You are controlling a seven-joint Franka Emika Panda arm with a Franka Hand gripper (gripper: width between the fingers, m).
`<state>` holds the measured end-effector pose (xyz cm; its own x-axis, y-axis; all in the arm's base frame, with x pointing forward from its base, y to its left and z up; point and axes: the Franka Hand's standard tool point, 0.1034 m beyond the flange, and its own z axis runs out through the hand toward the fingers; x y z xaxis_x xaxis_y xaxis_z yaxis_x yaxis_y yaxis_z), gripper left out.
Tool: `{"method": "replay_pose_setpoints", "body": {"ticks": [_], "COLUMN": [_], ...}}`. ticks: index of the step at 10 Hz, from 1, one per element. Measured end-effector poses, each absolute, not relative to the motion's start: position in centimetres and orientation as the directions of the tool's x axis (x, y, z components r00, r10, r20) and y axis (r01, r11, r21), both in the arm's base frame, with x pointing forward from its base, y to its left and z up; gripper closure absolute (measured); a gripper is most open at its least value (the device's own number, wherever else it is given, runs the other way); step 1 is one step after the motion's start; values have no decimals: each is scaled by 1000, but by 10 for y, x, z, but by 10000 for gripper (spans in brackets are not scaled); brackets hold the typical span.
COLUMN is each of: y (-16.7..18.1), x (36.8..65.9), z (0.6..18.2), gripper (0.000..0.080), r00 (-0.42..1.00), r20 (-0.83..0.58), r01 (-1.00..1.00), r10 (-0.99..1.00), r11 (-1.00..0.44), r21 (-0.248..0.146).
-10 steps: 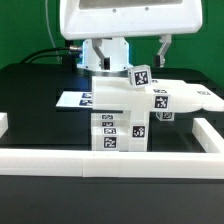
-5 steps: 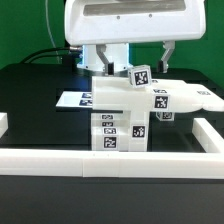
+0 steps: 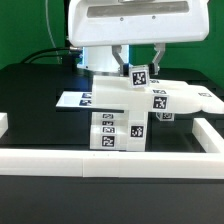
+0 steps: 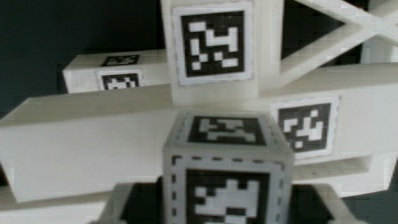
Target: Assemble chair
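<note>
The part-built chair (image 3: pixel 112 98) stands mid-table, a white slab on stacked tagged blocks. A cube-ended chair leg (image 3: pixel 140 75) with a black-and-white tag rises at its back right. My gripper (image 3: pixel 138 66) reaches down from above and is shut on this leg, one finger on each side. In the wrist view the leg's tagged cube end (image 4: pixel 226 150) fills the space between my dark fingers (image 4: pixel 143 205), which press against its sides. Beyond it lie the slab (image 4: pixel 107 120) and a cut-out frame (image 4: pixel 329 45).
A long white border rail (image 3: pixel 110 161) runs along the table's front, with short ends at both sides. The marker board (image 3: pixel 70 100) lies flat at the exterior view's left of the chair. More tagged white parts (image 3: pixel 195 97) stretch toward the exterior view's right.
My hand has come lower over the chair. The fingers, spread wide before, have drawn in onto the tagged leg.
</note>
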<state>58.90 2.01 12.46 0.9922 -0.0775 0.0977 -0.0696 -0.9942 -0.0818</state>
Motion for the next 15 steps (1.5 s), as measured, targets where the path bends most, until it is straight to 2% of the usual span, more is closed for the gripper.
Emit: {"method": "replay_pose_setpoints", "body": {"ticks": [3, 6, 10, 15], "y": [18, 19, 16, 8], "x": [592, 592, 592, 593], "z": [124, 124, 124, 123], "gripper": [515, 515, 514, 514], "r00": [987, 946, 797, 571], "r20": [123, 105, 65, 21], "r01": [-98, -297, -590, -809], "r10": [-107, -307, -601, -821], "r11": [-992, -950, -796, -566], "r21": [-77, -102, -132, -157]}}
